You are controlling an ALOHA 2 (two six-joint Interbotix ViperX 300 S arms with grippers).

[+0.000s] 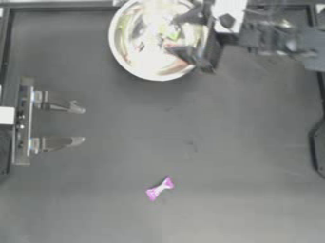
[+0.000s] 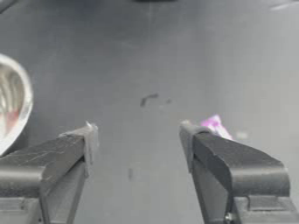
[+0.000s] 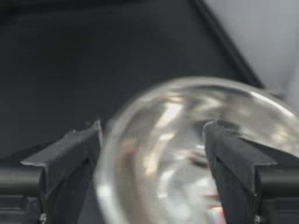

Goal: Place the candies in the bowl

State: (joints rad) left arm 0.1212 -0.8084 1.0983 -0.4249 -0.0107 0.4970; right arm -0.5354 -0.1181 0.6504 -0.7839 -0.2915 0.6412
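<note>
- Your right gripper (image 1: 183,35) hangs over the bowl (image 1: 130,57) at the far edge of the table, reaching in from the right with its jaws spread wide and nothing between them; in the right wrist view one jaw sits outside the rim and the other over the bowl's inside (image 3: 175,175).
- Your left gripper (image 1: 79,124) is parked at the left side of the table, well apart from the bowl, jaws also wide apart and holding nothing.
- Inside the bowl you can make out a yellow-green candy (image 1: 170,33) and a reddish one (image 1: 173,46) just beside the right gripper's lower jaw; glare and reflections on the shiny metal make it impossible to count what else lies in there.
- Reddish smears show on the bowl wall in the right wrist view (image 3: 217,214), but you cannot tell candy from reflection there.
- One purple-magenta candy (image 1: 159,188) lies alone on the dark table (image 1: 241,142), well apart from the bowl and from both grippers, toward the near side, tilted on a diagonal.
- From the left wrist view that purple candy (image 2: 215,126) is partly hidden behind one of the left gripper's own jaws; only its upper twist shows.
- Part of the bowl's rim (image 2: 17,105) is cut off at the edge of the left wrist view.
- Your right arm's body covers the bowl's right-hand rim in the top view.
- A small dark scuff (image 2: 147,99) marks the table surface between the left jaws and beyond them.
</note>
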